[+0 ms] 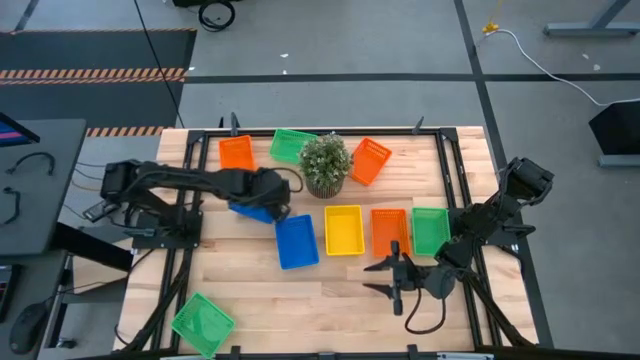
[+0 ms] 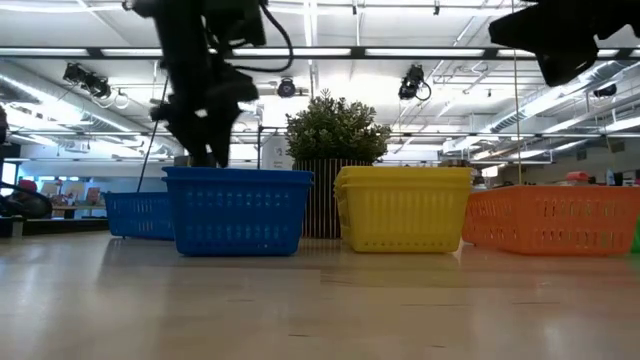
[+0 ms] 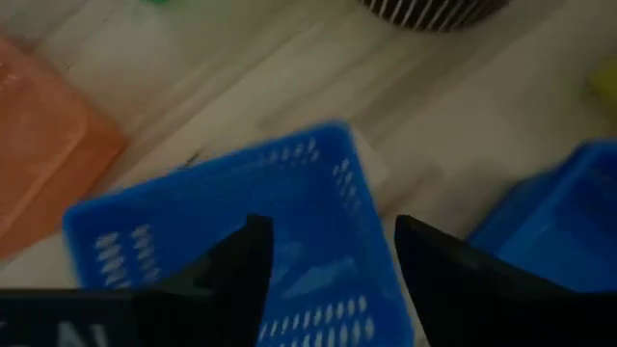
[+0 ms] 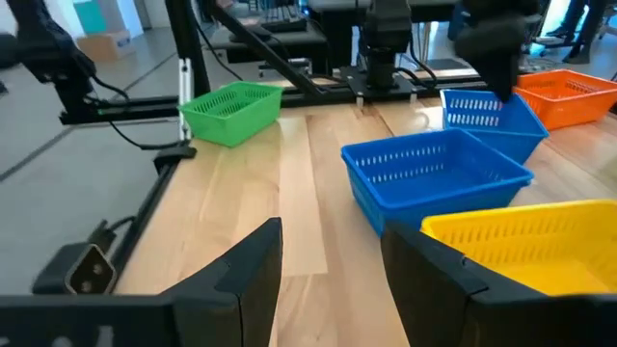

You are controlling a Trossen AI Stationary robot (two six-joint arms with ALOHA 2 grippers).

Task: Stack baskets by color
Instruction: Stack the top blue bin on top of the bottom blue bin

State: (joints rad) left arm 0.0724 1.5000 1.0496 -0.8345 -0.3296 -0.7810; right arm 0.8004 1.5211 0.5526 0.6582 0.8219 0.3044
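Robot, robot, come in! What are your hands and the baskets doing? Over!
Left gripper open over a blue basket. Right gripper open, waiting near table's front. Second blue basket beside it. Potted plant close by.

Overhead, table-level and two wrist views, all sharing blue basket point(image 1: 296, 241).

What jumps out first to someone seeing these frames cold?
The bright perforated plastic baskets scattered across the wooden table: a row of blue, yellow, orange and green at centre. A potted green plant stands behind that row. The left gripper hovers with open jaws over a second blue basket.
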